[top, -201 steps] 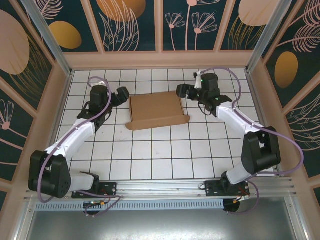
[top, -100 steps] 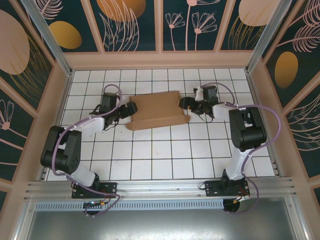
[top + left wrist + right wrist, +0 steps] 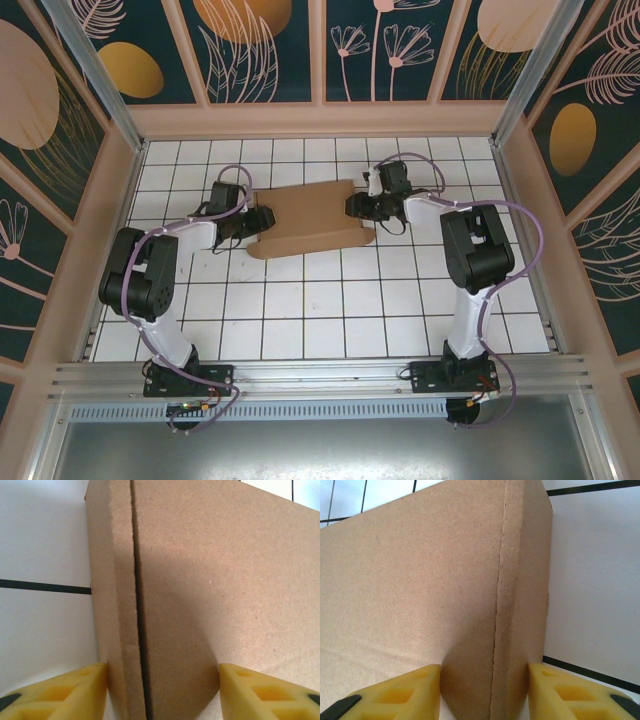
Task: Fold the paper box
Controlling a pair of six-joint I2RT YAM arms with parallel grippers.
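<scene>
left claw [image 3: 262, 220] and right claw [image 3: 353, 207] straddle the paper box [image 3: 310, 215] ends.

The top external camera sits high above and behind the arm bases, looking down and forward over the whole tiled counter [image 3: 300, 300]. Each wrist camera looks out past its own fingers, very close to the paper box [image 3: 310, 215]: the left gripper [image 3: 162, 692] at its left edge, the right gripper [image 3: 484, 692] at its right edge. All three views share that box.
</scene>
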